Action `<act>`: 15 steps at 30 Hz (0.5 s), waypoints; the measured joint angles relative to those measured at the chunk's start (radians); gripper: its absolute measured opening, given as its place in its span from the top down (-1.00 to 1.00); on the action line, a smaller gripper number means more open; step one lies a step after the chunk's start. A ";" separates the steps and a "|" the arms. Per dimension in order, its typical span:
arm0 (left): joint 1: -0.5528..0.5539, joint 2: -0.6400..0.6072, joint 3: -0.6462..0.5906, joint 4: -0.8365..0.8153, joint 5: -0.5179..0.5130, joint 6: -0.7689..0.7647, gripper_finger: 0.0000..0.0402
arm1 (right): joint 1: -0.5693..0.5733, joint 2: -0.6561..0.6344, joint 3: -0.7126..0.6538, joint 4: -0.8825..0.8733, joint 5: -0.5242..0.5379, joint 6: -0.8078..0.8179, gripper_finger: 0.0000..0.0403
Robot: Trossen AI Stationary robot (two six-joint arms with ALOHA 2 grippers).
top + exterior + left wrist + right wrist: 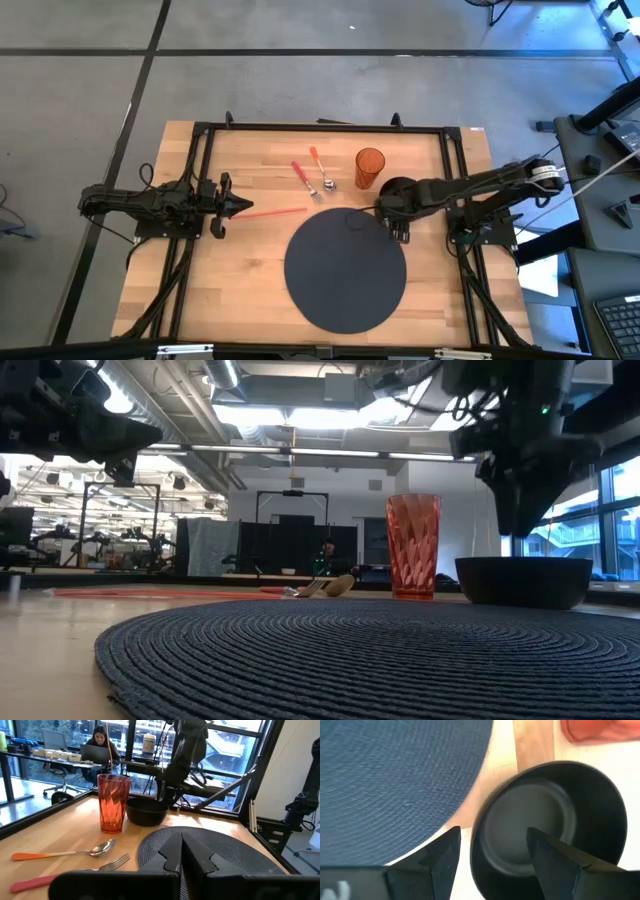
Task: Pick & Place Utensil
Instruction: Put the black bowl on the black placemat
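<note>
Wooden planks make up the counter [250,270] in the high view, with a round dark woven placemat [345,268] lying toward its near middle. Beyond the mat lie a fork with a red handle [304,179] and a spoon with an orange handle [321,169], side by side, and to their right an orange tumbler [369,167] stands upright. A black bowl [394,188] sits just beside the tumbler, at the mat's far right edge. The left end effector [240,205] hangs at the left of the counter with its fingers pressed together, holding nothing, a thin red stick [272,211] lying just ahead of its tip. The right end effector [398,232] is over the mat's right edge, next to the bowl.

From counter height, the low view shows the placemat [340,655] filling the foreground, the fork and spoon [322,587] lying behind it, the tumbler [413,546] upright, and the bowl [523,581] to its right beneath the right arm.

Past the left arm's own closed fingers [200,860], the left wrist view shows the spoon [65,852] and fork [70,872] lying on the wood, the tumbler [113,802] and the bowl [147,811] behind them, and a person seated at a desk in the room beyond.

Looking down, the right wrist view has the fingers [442,857] about half open, one outside the bowl's [547,827] rim and one over its inside, with the mat [395,780] alongside; I cannot tell whether they touch the rim.
</note>
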 joint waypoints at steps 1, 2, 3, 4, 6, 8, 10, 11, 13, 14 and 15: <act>0.000 0.000 0.000 0.000 -0.001 0.000 0.99 | -0.003 0.012 0.000 0.000 -0.002 0.007 -0.11; 0.000 0.000 0.000 0.000 -0.002 0.000 0.99 | -0.005 0.022 0.000 0.000 -0.005 0.011 -0.11; 0.000 0.000 0.000 0.000 -0.002 0.000 0.99 | -0.008 0.033 0.000 0.000 -0.007 0.011 -0.11; 0.000 0.000 0.000 0.000 -0.003 0.000 0.99 | -0.011 0.041 0.000 0.001 -0.007 0.006 -0.11; 0.000 0.000 0.000 0.000 -0.003 0.000 0.99 | -0.020 0.060 0.000 0.004 -0.007 -0.002 -0.11; 0.000 0.000 0.000 0.000 -0.003 -0.001 0.99 | -0.031 0.078 0.000 0.005 -0.009 -0.002 -0.11; 0.000 0.000 0.000 0.000 -0.003 -0.001 0.99 | -0.041 0.091 0.000 0.008 -0.009 -0.001 -0.11; 0.000 0.000 0.000 0.000 -0.003 -0.001 0.99 | -0.046 0.097 0.000 0.011 -0.009 0.001 -0.11; 0.000 0.000 0.000 0.000 -0.003 -0.001 0.99 | -0.053 0.104 0.000 0.021 -0.009 0.001 -0.11; 0.000 0.000 0.000 0.000 -0.003 -0.001 0.99 | -0.055 0.108 0.000 0.023 -0.009 0.001 -0.11; 0.000 0.000 0.000 0.000 -0.003 -0.001 0.99 | -0.058 0.110 0.000 0.023 -0.010 -0.001 -0.11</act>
